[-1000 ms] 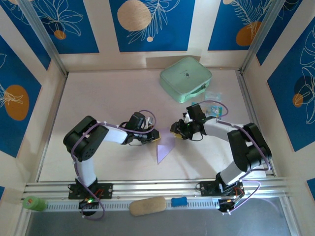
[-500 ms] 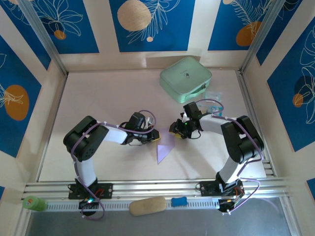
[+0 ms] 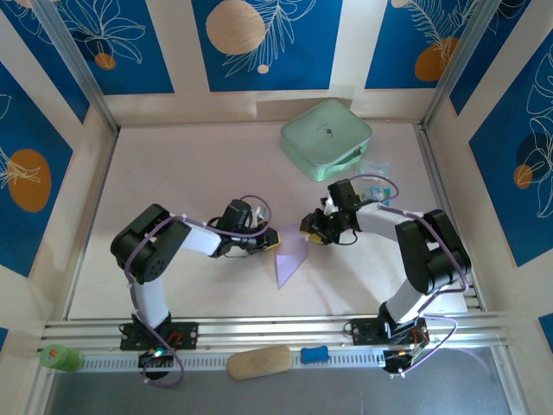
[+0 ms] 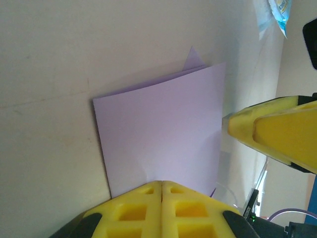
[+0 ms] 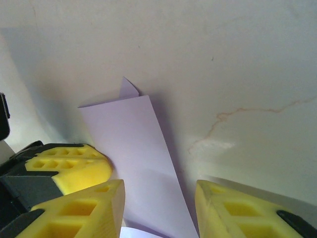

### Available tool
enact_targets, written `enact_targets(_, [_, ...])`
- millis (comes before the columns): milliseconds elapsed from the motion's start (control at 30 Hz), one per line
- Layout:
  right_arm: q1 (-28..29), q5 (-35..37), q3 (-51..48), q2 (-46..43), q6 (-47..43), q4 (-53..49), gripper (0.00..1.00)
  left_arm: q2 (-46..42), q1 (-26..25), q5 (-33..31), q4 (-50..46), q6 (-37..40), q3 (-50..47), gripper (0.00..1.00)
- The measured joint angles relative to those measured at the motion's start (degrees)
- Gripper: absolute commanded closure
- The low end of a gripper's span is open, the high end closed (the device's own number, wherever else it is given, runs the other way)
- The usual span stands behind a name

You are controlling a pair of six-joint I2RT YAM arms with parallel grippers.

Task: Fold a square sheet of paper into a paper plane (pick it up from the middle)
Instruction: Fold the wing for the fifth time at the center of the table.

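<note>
Two grippers: left gripper (image 3: 270, 245) is shut, tips on the sheet of paper (image 3: 289, 258); right gripper (image 3: 308, 229) is held part open, empty, over it.
Place: folded, laid mid-table (image 3: 190, 173), toward the near edge.
Handling: judged light, limp, slippery; best pinched at a free edge.

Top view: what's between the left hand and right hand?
The folded lavender paper lies between the left hand and right hand, clear in the top view.

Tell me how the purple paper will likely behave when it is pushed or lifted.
The paper is thin and folded flat, so it will probably flop if lifted by one edge. It looks very light on a smooth table, so a push likely slides it.
</note>
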Motion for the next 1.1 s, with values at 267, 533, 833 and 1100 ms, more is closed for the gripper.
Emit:
enact_targets(267, [0.33,-1.44,-0.02,1.4,-0.02,0.79,0.58,0.0,0.04,0.02,0.44,-0.68,-0.24,1.0])
enact_targets(533, [0.59,-2.95,-0.11,3.02,-0.13,1.4,0.59,0.02,0.04,0.02,0.7,-0.7,-0.35,1.0])
enact_targets(833, [0.96,-5.62,-0.7,3.02,-1.6,3.1,0.61,0.02,0.09,0.04,0.68,-0.7,-0.33,1.0])
enact_targets(1100, [0.44,-8.24,-0.52,3.21,-5.14,4.72,0.62,0.02,0.15,0.39,0.63,-0.68,-0.33,1.0])
